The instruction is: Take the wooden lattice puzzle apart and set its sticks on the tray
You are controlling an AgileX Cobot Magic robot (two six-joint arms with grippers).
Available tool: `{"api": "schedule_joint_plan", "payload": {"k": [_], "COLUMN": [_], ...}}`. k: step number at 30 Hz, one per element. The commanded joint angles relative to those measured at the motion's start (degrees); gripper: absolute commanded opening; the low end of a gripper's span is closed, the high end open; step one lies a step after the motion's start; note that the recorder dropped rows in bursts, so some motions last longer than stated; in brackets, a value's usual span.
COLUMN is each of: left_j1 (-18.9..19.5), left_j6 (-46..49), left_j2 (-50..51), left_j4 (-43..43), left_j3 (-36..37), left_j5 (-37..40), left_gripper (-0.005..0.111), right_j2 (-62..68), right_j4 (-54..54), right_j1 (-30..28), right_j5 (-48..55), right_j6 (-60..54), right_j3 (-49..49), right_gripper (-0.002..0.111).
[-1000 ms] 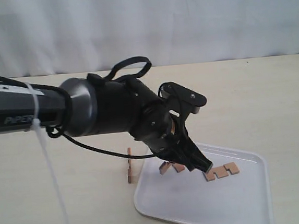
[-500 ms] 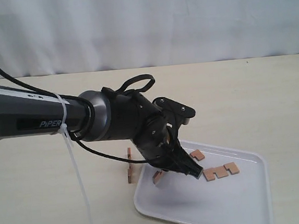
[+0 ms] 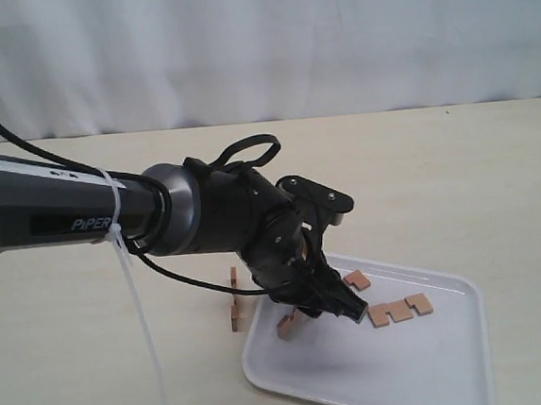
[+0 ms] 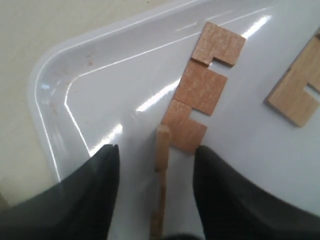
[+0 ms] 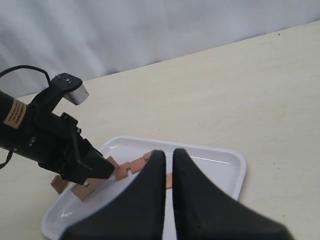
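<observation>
The white tray lies at the front right. My left gripper hangs low over its left part, open, with one stick standing on edge between the fingers and touching neither. That stick leans near the tray's left rim. Two more sticks lie flat in the tray. What is left of the lattice puzzle, a single stick, stands on the table just left of the tray. My right gripper is shut on nothing, raised on the tray's other side.
The left arm's thick black body and cables stretch from the left edge over the puzzle remainder. A white curtain backs the beige table. The tray's front rim runs off the picture's lower edge.
The left arm has dropped and drawn back leftward over the tray. The flat stick at the tray's back has come out from under the gripper; the held stick now stands by the left rim.
</observation>
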Motion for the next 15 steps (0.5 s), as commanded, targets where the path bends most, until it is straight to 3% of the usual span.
{"api": "schedule_joint_plan", "payload": {"k": [1,9,15], "left_j1": [0.02,0.14,2.59], "left_j6": [-0.38,-0.63,-2.51], "left_j2": [-1.2,-10.23,-12.66], "left_j4": [2.33,9.98,10.72], "left_j3": [-0.42,-0.42,-0.42], "left_j5": [-0.25,7.55,12.78], "left_gripper": [0.049,0.049,0.049], "right_j2": [-0.31,-0.31,-0.31], "right_j4": [0.05,0.05,0.05], "right_j1": [0.17,0.17,0.17], "right_j5": [-0.14,-0.14,-0.14], "right_j6": [-0.37,-0.37,-0.37], "right_j3": [0.04,0.04,0.04], "right_gripper": [0.005,0.005,0.005]}}
